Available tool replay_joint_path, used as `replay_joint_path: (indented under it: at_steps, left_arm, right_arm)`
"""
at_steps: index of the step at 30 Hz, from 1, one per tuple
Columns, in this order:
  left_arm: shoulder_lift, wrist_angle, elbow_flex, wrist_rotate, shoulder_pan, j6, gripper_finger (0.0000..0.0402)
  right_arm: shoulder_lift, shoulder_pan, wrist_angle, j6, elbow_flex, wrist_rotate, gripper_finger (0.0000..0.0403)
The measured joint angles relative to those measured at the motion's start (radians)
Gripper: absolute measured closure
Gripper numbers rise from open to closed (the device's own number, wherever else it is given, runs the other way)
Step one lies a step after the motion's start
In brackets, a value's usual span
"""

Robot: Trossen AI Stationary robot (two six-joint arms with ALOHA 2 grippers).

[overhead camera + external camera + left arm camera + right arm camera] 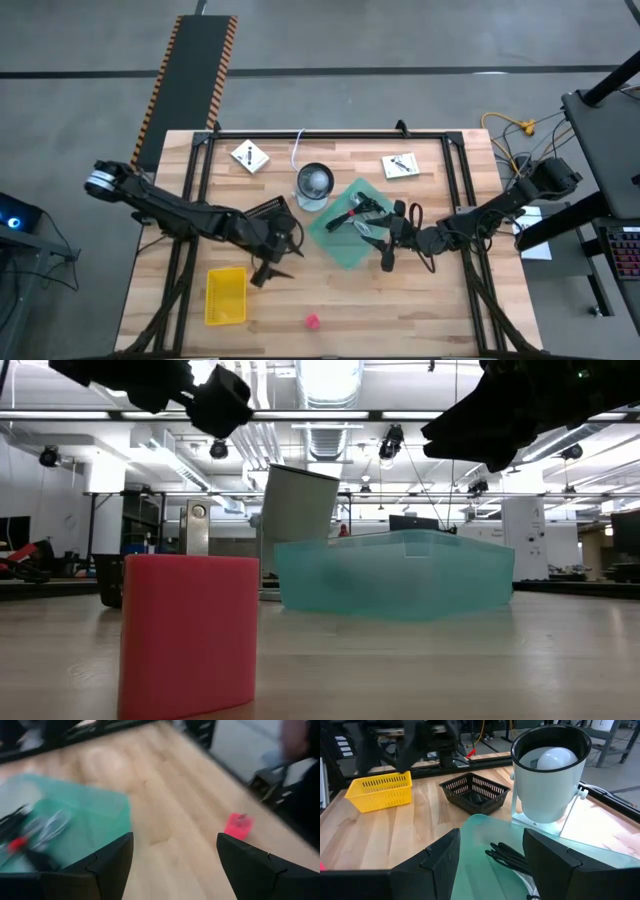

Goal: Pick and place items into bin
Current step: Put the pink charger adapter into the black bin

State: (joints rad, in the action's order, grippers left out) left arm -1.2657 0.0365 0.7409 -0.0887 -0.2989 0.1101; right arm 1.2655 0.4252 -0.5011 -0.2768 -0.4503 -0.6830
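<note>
The teal bin [345, 240] sits near the middle of the table, a translucent shallow tub turned at an angle. Inside it lie a bundle of dark cable with a red tie and some pale looped cable [50, 826]. 2 white square packets with black marks rest on the far side of the table: 1 [249, 156] toward the left, the other [400, 165] toward the right. A tiny pink object [312, 321] lies alone near the front edge, well apart from the bin.

The table [420, 300] is pale wood planking framed by black rails. On it also stand a yellow basket [226, 295], a black mesh basket [475, 792] and a round white cup-like lamp [547, 770] just behind the bin. Around the table is grey floor; level across it, a large workshop hall with ceiling lights shows.

The left gripper [268, 270] hangs above the table beside the yellow basket, its fingers [112, 862] spread wide and holding nothing. The right gripper [385, 258] hovers at the bin's right edge, its fingers [442, 857] parted with nothing between them.
</note>
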Motion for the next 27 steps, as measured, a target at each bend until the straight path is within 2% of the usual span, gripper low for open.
replay_joint_path:
  at_steps: [4, 12, 15, 20, 27]
  left_arm:
    - [-0.06, 0.1, -0.016, -0.04, -0.018, 0.001, 0.0132]
    - [-0.219, 0.13, 0.002, -0.042, -0.058, 0.0, 0.0132]
    - [-0.27, 0.188, 0.003, -0.048, -0.082, -0.001, 0.0132]
    - [-0.318, 0.267, 0.003, -0.115, -0.117, 0.0, 0.0132]
    - [-0.372, 0.415, -0.001, -0.116, -0.138, 0.001, 0.0132]
  right_arm:
    - [0.0, 0.0, 0.004, 0.0, 0.0, 0.0, 0.0202]
    - [0.0, 0.0, 0.005, 0.0, 0.0, 0.0, 0.0202]
    - [0.0, 0.0, 0.004, 0.011, 0.0, 0.0, 0.0202]
    - [0.0, 0.0, 0.004, 0.026, 0.0, 0.0, 0.0202]
    - [0.0, 0.0, 0.003, 0.045, 0.0, 0.0, 0.0202]
